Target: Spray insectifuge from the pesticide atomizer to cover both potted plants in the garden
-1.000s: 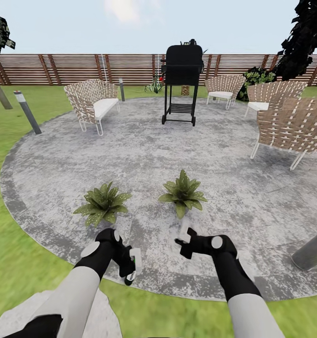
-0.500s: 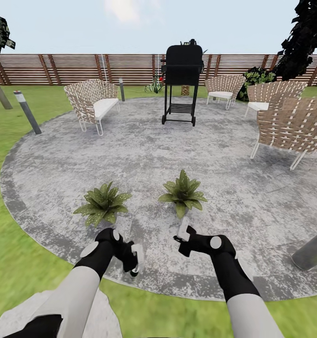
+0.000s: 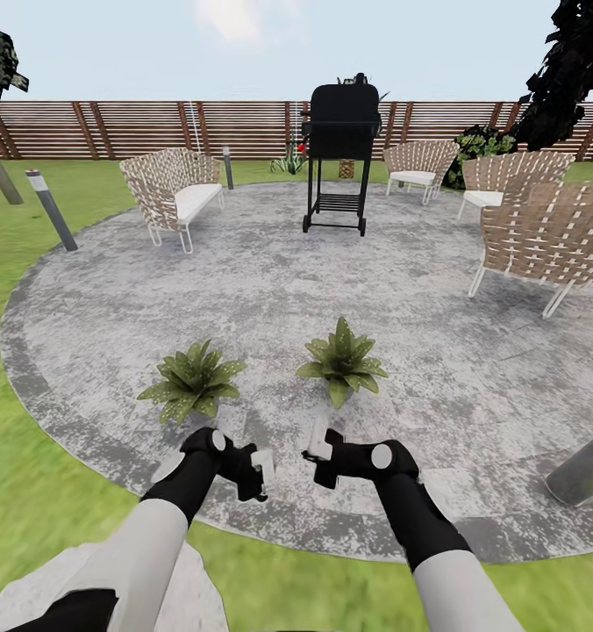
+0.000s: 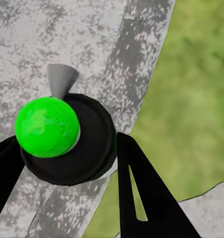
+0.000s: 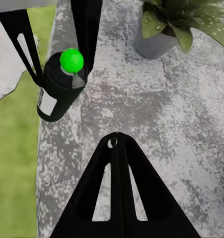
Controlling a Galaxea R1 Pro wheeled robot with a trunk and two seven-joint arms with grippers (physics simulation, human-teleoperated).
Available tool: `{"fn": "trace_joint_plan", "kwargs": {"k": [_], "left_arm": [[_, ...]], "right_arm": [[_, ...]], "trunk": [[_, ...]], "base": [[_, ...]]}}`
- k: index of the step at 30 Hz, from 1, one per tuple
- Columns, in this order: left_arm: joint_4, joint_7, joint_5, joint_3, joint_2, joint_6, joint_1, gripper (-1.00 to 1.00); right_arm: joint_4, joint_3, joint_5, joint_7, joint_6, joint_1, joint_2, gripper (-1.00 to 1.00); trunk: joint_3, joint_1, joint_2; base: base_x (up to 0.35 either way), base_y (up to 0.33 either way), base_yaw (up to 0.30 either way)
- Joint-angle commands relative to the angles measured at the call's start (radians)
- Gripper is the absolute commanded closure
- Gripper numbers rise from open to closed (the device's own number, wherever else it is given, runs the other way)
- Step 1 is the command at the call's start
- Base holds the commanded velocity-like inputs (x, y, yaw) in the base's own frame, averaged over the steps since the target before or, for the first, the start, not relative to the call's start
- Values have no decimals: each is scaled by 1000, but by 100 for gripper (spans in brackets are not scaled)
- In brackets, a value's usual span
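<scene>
Atomizer (image 4: 67, 141) grasped between left gripper (image 3: 260, 467) fingers (image 4: 146, 193), green tip (image 5: 71, 60) and grey nozzle showing in left wrist view; held low over patio (image 3: 419, 290) edge, just short of both potted plants. Left plant (image 3: 191, 379) nearer left gripper, right plant (image 3: 341, 360) beyond right gripper (image 3: 317, 449). Right fingers (image 5: 117, 183): closure cannot tell, nothing visibly held. Bottle's long axis runs roughly along left fingers. Judgement: next move needs nozzle turned toward leaves.
</scene>
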Motion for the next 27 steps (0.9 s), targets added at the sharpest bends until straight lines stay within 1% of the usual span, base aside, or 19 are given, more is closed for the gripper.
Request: {"fn": "trace_joint_plan", "kwargs": {"k": [1,3,4,6,8,13,16,18,21,23,25,27], "left_arm": [[0,-1,7,7,-2,1,3,100],[1,13,38,6,-2,-3,12,100],[1,16,49,5,-1,-11,14,100],[1,19,60,6,1,-46,16,100],[1,20,75,8,3,-73,16,100],[1,12,107,11,7,-85,15,100],[1,6,136,11,10,-86,15,100],[0,-13,151,11,11,-87,15,100],[-1,-57,157,12,13,-87,15,100],[0,-71,162,13,22,-87,15,100],[-1,-86,183,13,29,-88,15,100],[-1,-116,218,12,33,-89,14,100]], "right_arm": [[-1,13,-11,2,-6,0,0,100],[-4,45,-46,2,16,0,0,100],[-7,68,-55,2,37,0,0,100],[-10,99,-62,2,58,0,0,100],[-11,112,-64,2,65,0,0,100],[-13,115,-65,2,68,0,0,100],[-14,115,-65,3,68,0,0,100],[-15,115,-65,3,68,0,0,100],[-15,115,-65,3,68,0,0,100],[-14,115,-65,3,68,0,0,100],[-14,115,-65,2,68,0,0,100],[-14,115,-65,2,68,0,0,100]], "trunk": [[-1,0,0],[-1,0,0],[-1,0,0],[-1,0,0],[-1,0,0],[-1,0,0],[-1,0,0],[-1,0,0],[-1,0,0],[-1,0,0],[-1,0,0],[-1,0,0]], "base": [[0,0,0],[0,0,0],[0,0,0],[0,0,0],[0,0,0],[0,0,0],[0,0,0],[0,0,0],[0,0,0],[0,0,0],[0,0,0],[0,0,0]]}}
